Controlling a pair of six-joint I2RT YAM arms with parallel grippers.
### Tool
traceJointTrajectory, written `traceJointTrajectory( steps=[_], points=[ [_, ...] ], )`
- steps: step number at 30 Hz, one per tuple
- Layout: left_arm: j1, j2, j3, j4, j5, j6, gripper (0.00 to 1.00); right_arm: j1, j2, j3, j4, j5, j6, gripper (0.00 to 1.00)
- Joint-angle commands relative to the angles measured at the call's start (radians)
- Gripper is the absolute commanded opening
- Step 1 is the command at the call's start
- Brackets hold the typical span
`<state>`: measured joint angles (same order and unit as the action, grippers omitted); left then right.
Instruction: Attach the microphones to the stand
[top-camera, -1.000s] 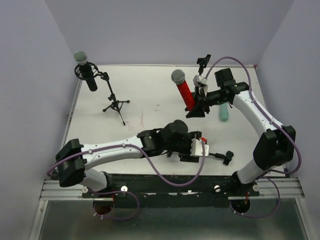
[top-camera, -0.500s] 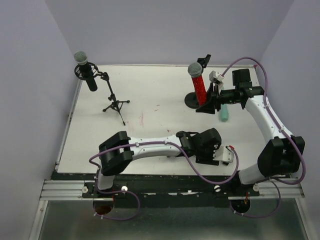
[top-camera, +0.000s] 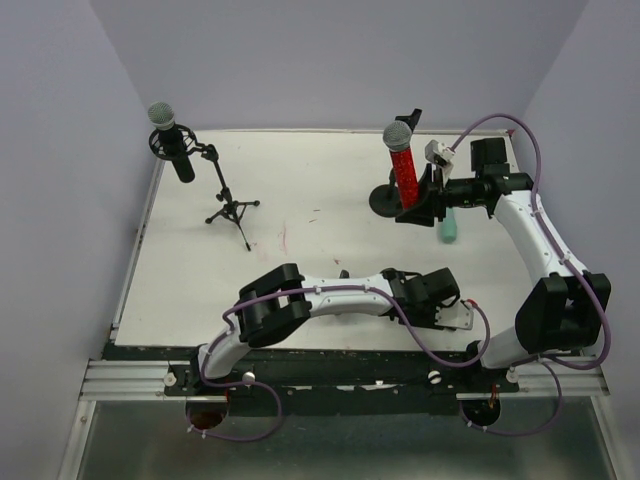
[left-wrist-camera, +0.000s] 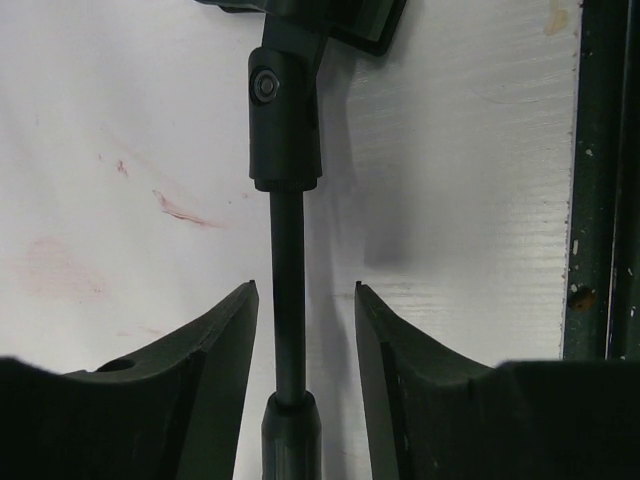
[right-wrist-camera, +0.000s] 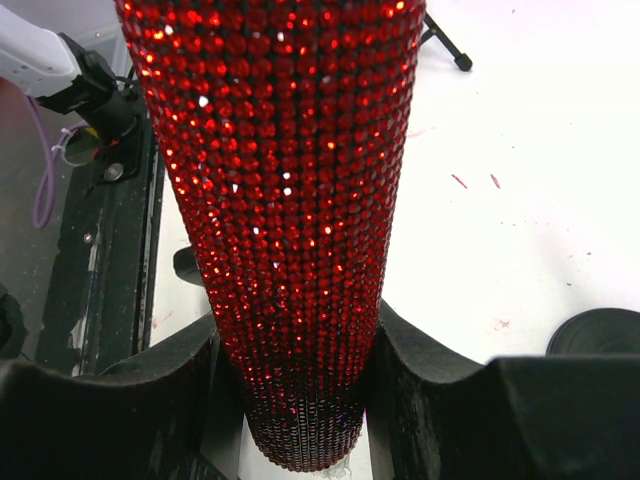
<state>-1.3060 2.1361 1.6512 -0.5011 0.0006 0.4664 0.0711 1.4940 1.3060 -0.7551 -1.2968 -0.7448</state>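
Note:
My right gripper (top-camera: 414, 198) is shut on the lower end of the red microphone (top-camera: 403, 172) and holds it upright beside a round-based stand (top-camera: 383, 201) with a clip on top (top-camera: 411, 120). The right wrist view shows both pads tight on the red sequinned body (right-wrist-camera: 290, 150). The black microphone (top-camera: 170, 140) sits in a tripod stand (top-camera: 230, 208) at the back left. The mint-green microphone (top-camera: 448, 226) lies on the table by my right arm. My left gripper (top-camera: 458, 314) is open near the front edge, its jaws on either side of a thin black stand rod (left-wrist-camera: 287, 240), apart from it.
The table's dark front rail (left-wrist-camera: 600, 200) runs close to my left gripper. The rod ends in a black swivel joint (left-wrist-camera: 285, 120). Lilac walls close in the table at the back and sides. Purple cables loop off both arms.
My left arm has stretched further right along the front edge, and its gripper now covers the lying stand rod. My right gripper has carried the red microphone right and stood it more upright.

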Motion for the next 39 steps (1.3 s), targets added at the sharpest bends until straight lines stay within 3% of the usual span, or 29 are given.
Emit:
traceJointTrajectory(
  steps=[1,3,9,11,20,23,27,31,35,39],
  points=[
    [-0.007,0.031,0.024,-0.047,-0.040,0.002,0.51,-0.019,-0.023,-0.013,-0.004,-0.058,-0.014,0.00],
    [-0.006,0.033,0.013,-0.047,-0.045,0.002,0.48,-0.022,-0.023,-0.011,-0.006,-0.061,-0.014,0.00],
    [-0.006,-0.008,-0.019,-0.039,-0.039,-0.021,0.00,-0.028,-0.026,0.001,-0.033,-0.061,-0.034,0.00],
    [-0.004,-0.071,-0.071,-0.001,-0.031,-0.052,0.00,-0.037,-0.028,0.006,-0.042,-0.055,-0.042,0.00],
    [0.072,-0.670,-0.675,0.454,0.154,-0.204,0.00,-0.063,-0.034,0.016,-0.069,-0.045,-0.064,0.00],
    [0.157,-0.870,-0.867,0.652,0.280,-0.245,0.00,-0.063,-0.032,0.016,-0.067,-0.044,-0.065,0.00],
    [0.302,-1.019,-1.053,0.968,0.470,-0.343,0.00,-0.063,-0.028,0.015,-0.067,-0.048,-0.062,0.00],
    [0.411,-0.978,-1.062,1.243,0.628,-0.489,0.00,-0.063,-0.026,0.009,-0.055,-0.053,-0.054,0.00],
    [0.439,-0.796,-0.954,1.533,0.772,-0.720,0.00,-0.093,-0.020,0.004,-0.052,-0.055,-0.054,0.00],
    [0.439,-0.606,-0.864,1.876,0.817,-0.971,0.00,-0.106,-0.020,-0.002,-0.052,-0.062,-0.056,0.00]
  ],
)
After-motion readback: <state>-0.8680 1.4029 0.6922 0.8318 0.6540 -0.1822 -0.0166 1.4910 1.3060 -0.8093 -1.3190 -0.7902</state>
